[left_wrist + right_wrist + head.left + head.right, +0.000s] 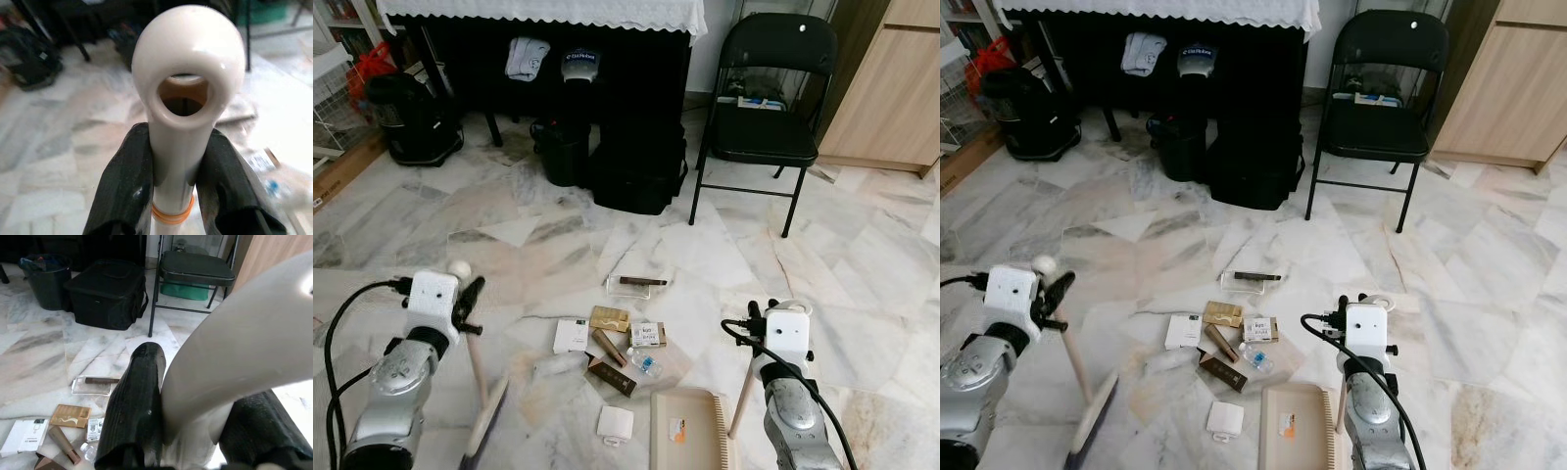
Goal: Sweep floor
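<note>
- Two grippers are at work, each closed on a handle. The left gripper (171, 196) clamps the white top of the broom handle (188, 73) between its two black fingers (122, 186), just under the handle's ring-shaped end.
- From the left gripper the wooden shaft slants down to the broom head (484, 426), which rests on the marble floor (862, 255) at the near left.
- The right gripper (188, 431) is shut on the pale dustpan handle (244, 347) — one finger (134, 406) on each side of it. Its wooden shaft (741, 397) drops to the floor beside the right arm.
- The beige dustpan (685, 429) lies flat on the floor at the near centre, just left of that shaft, with a small orange scrap inside.
- Litter sits between the two tools, a little farther off: a white box (572, 336), a tan card (609, 318), a small printed packet (647, 335), brown sticks (610, 347), a crumpled plastic bottle (646, 363), a clear tray holding a dark stick (636, 285), and a white square pad (615, 424) nearest the dustpan.
- Far across the floor stand a black bag (638, 166) and a dark bin (560, 149) in front of a table with a lace cloth (543, 15).
- A black folding chair (764, 108) stands at the far right — a wooden cabinet (891, 88) beyond it.
</note>
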You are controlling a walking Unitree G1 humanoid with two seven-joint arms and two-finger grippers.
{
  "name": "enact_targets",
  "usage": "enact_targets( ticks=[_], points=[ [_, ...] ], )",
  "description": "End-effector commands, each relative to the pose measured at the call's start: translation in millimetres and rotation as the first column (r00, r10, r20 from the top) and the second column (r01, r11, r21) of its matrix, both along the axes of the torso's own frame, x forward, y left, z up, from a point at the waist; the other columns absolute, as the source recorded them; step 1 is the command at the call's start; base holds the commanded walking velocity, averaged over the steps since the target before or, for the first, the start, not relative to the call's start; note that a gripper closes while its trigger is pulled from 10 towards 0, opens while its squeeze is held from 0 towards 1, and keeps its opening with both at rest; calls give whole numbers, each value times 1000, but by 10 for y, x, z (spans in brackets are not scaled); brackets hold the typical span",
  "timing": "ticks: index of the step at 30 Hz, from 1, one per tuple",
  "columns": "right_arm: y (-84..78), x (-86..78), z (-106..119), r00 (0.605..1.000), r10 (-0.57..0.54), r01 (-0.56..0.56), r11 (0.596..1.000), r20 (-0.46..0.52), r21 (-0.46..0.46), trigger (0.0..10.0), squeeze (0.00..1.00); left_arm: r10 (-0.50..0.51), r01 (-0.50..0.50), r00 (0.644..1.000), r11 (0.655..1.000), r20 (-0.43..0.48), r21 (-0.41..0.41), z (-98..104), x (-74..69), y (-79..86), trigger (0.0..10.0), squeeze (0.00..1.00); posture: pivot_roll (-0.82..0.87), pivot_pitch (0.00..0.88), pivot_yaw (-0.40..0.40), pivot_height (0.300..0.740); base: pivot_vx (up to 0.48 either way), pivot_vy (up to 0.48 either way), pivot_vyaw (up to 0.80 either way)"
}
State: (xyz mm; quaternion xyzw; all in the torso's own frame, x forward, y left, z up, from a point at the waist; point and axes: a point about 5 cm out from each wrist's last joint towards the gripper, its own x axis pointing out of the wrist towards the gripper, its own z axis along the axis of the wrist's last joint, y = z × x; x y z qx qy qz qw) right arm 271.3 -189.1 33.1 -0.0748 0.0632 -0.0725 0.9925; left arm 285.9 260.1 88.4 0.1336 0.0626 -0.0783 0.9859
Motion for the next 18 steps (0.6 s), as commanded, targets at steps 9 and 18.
enact_targets(
  ticks=[9,18],
  points=[
    [35,15,-13,1000,12,-12,1000,4,-3,10000,0,-102,82,983,988,-155,-130,-265,-113,-173,10000,0,-44,99,1,740,0,0,0],
    [2,7,-25,1000,3,-3,1000,1,-6,10000,0,-136,78,978,942,-157,-326,-212,-94,-248,10000,0,-45,109,1,740,0,0,0]
  ],
)
